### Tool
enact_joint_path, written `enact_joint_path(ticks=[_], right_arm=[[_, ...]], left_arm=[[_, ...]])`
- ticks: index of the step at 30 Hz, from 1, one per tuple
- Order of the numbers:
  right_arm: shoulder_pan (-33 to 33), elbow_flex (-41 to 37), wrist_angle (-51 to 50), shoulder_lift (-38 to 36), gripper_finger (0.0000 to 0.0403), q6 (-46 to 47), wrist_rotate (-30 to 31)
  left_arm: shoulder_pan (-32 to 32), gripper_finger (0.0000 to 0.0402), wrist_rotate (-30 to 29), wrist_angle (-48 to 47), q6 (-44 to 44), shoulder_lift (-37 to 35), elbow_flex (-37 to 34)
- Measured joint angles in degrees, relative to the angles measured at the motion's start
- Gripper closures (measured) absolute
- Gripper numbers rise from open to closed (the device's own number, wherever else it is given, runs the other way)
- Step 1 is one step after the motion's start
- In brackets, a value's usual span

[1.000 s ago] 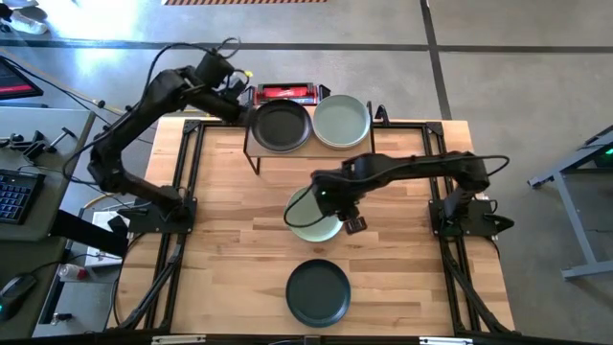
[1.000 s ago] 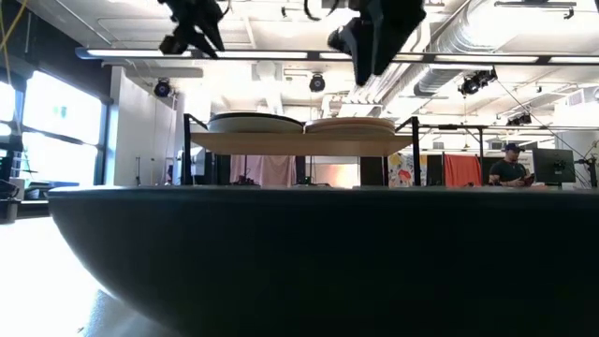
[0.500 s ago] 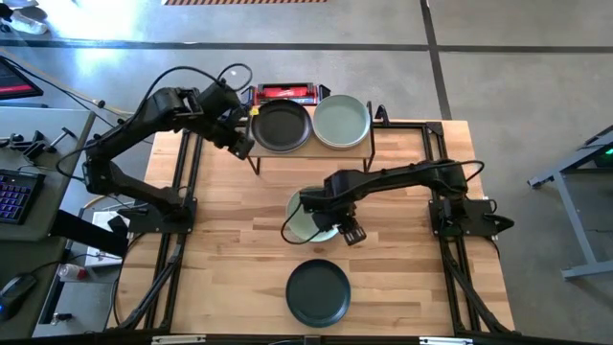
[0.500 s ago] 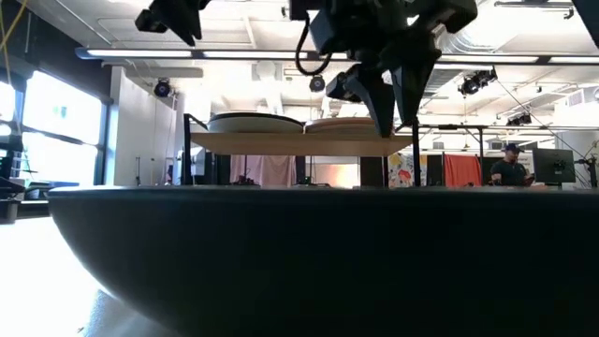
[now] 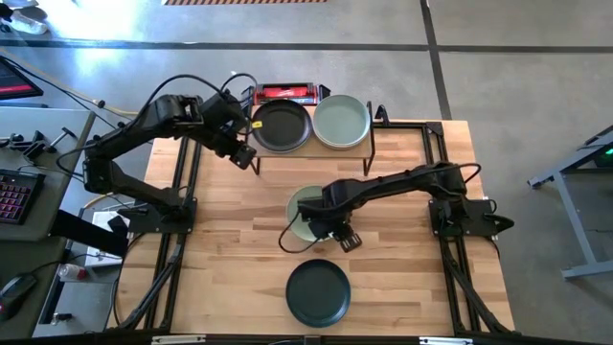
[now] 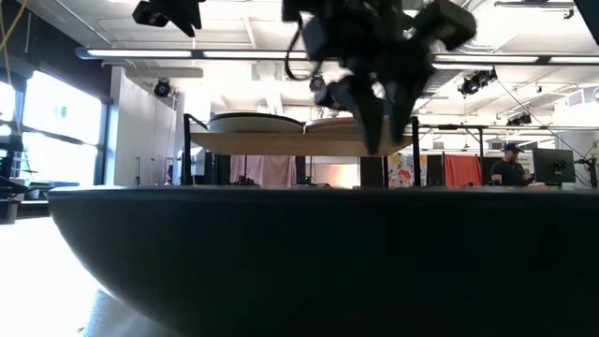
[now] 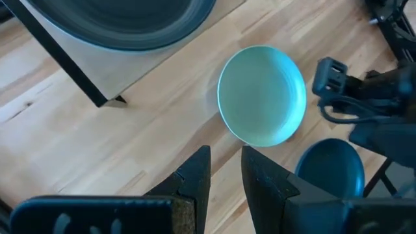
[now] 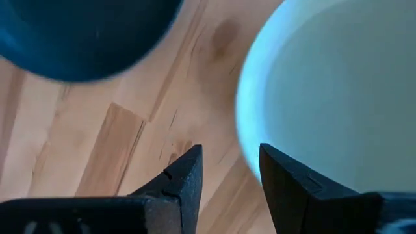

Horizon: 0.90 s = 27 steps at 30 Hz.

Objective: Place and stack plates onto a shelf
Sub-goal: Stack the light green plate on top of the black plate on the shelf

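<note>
A pale green plate (image 5: 308, 206) lies flat on the table's middle, and a black plate (image 5: 318, 292) lies nearer the near edge. On the shelf (image 5: 311, 146) at the far side sit a black plate (image 5: 281, 126) and a sage green plate (image 5: 341, 121). My right gripper (image 5: 340, 238) is open and low at the pale plate's near rim (image 8: 250, 123); the rim lies just ahead of the gap between the fingers, and I see no touch. My left gripper (image 5: 246, 155) hangs open by a narrow gap (image 7: 225, 153) beside the shelf's left end.
The near black plate (image 6: 299, 253) fills the low view's foreground. A red object (image 5: 284, 93) lies behind the shelf. Black frame rails (image 5: 187, 192) run along the table's left and right sides. A person (image 6: 510, 164) sits far off in the room.
My right gripper has come down and a little toward the near edge, to the pale green plate's near rim. My left gripper has moved from beyond the shelf's far left corner toward the near edge, along the shelf's left end. No plate has moved.
</note>
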Motion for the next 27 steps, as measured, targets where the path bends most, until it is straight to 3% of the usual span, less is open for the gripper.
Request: enact_joint_path(ticks=[4, 11, 21, 27], right_arm=[[0.7, -5.8, 2.8, 0.0, 0.0272, -0.4, 0.4], [2.2, -13.6, 7.1, 0.0, 0.0272, -0.1, 7.9], [3.5, -12.6, 3.4, -2.3, 0.0272, 0.5, 9.8], [3.7, -12.6, 12.7, -3.3, 0.0272, 0.0, 9.1]], left_arm=[[-0.4, 0.0328, 0.0, 0.0, -0.2, 0.0, 0.0], [-0.3, 0.0328, -2.1, 0.0, -1.2, 0.0, 0.0], [-0.3, 0.0328, -3.1, 0.1, -1.2, 0.0, 0.0], [-0.3, 0.0328, -3.1, 0.2, -1.2, 0.1, 0.0]])
